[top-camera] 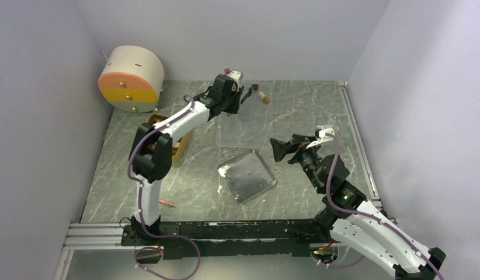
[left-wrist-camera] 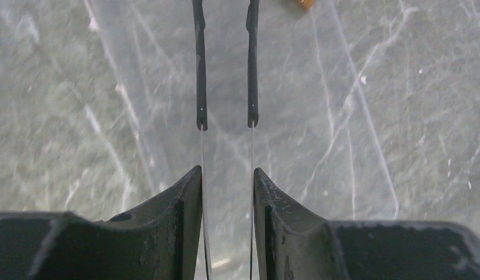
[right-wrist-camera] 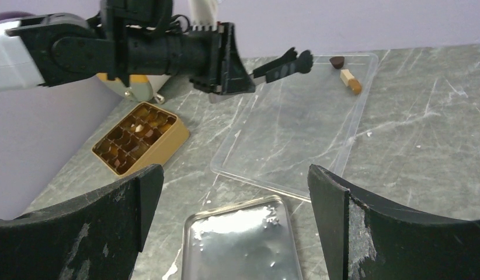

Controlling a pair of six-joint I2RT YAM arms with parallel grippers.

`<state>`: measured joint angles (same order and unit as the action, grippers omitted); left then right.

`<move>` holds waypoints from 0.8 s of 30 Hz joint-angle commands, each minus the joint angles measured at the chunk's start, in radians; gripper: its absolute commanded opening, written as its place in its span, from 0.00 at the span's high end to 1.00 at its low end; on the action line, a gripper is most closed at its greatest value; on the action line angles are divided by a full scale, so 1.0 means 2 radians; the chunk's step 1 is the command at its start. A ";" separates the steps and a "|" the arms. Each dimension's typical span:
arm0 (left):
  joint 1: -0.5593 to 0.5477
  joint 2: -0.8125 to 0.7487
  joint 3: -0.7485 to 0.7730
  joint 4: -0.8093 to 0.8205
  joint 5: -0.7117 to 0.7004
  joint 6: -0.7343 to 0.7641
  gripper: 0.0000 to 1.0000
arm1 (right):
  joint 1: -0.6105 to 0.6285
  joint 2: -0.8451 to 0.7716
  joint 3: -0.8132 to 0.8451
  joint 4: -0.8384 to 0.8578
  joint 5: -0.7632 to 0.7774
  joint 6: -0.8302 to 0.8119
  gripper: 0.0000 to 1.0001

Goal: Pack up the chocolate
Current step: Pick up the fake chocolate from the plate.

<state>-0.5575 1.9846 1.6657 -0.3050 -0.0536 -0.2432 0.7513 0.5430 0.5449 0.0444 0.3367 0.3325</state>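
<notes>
Two pieces of chocolate lie at the far corner of a clear plastic tray [top-camera: 249, 125]: a dark brown one [top-camera: 255, 87] and a cream-and-tan one [top-camera: 264, 97]. The right wrist view shows the same pair, dark brown [right-wrist-camera: 337, 60] and cream-and-tan [right-wrist-camera: 350, 81]. My left gripper [left-wrist-camera: 227, 170] is shut on thin black-tipped tweezers [left-wrist-camera: 252, 64]. Their tips stand apart with nothing between them, over the clear tray and just short of the chocolate. A golden-tan compartment box [right-wrist-camera: 141, 137] holds several pieces; the left arm partly hides the box [top-camera: 180, 146] from above. My right gripper [right-wrist-camera: 235, 170] hangs wide open and empty above a metal tray [right-wrist-camera: 240, 245].
The metal tray [top-camera: 247, 175] lies mid-table with white smears on it. A round cream, orange and yellow container [top-camera: 131, 79] stands at the back left. A thin red-orange pen [top-camera: 166, 203] lies by the left arm's base. Walls close in the left, back and right.
</notes>
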 commanded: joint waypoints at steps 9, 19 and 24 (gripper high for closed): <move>-0.015 0.118 0.122 0.067 -0.018 0.037 0.60 | -0.001 -0.003 0.038 -0.021 0.017 -0.009 0.00; -0.015 0.177 0.166 0.072 -0.032 0.039 0.58 | 0.000 0.004 0.043 -0.021 0.022 -0.015 0.00; -0.015 0.210 0.198 0.064 -0.036 0.045 0.57 | 0.000 0.000 0.041 -0.021 0.025 -0.016 0.00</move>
<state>-0.5873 2.3714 1.9808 -0.2070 -0.1040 -0.1936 0.7513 0.5499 0.5896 -0.0109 0.3653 0.3168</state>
